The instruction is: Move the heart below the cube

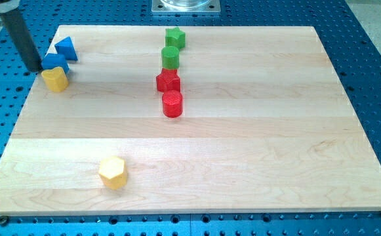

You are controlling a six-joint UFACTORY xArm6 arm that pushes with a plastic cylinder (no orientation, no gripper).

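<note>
The yellow heart (55, 78) lies near the board's top left corner. The blue cube (54, 63) sits directly above it in the view, touching or nearly touching it. My dark rod comes down from the view's top left, and my tip (36, 68) rests just left of the blue cube and above-left of the heart, at the board's left edge. A blue triangular block (66, 48) sits just above-right of the cube.
A green star (174, 37), a green cylinder (170, 58), a red star-like block (168, 81) and a red cylinder (172, 103) form a column at top centre. A yellow hexagon (113, 172) lies at the bottom left. The wooden board (256, 144) rests on a blue perforated table.
</note>
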